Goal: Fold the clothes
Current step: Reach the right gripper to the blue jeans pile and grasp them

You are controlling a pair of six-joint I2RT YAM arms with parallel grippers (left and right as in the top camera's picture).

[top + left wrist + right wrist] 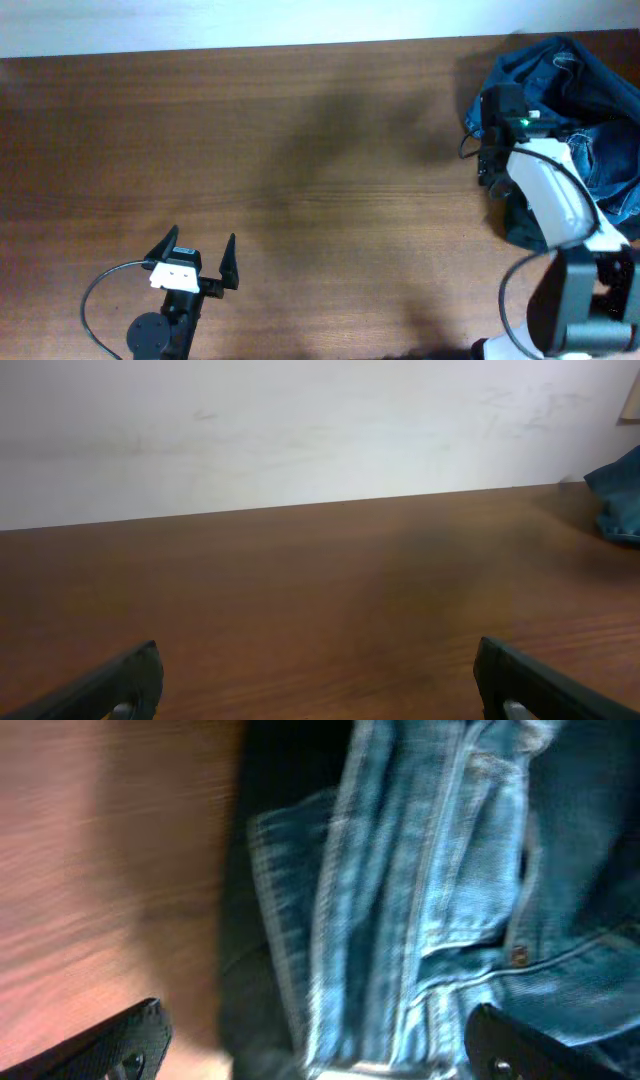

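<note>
A crumpled pair of blue denim jeans (590, 110) lies in a heap at the table's far right. It fills most of the right wrist view (430, 890), and a corner shows at the right edge of the left wrist view (618, 495). My right gripper (315, 1045) is open just above the jeans' left edge, holding nothing; in the overhead view its fingers are hidden under the wrist (497, 140). My left gripper (197, 250) is open and empty near the front left of the table, far from the jeans; it also shows in the left wrist view (318, 685).
The brown wooden table (300, 150) runs to a white wall (300, 430) at the back. A black cable (100, 290) loops beside the left gripper's wrist. The right arm's base (575, 310) stands at the front right corner.
</note>
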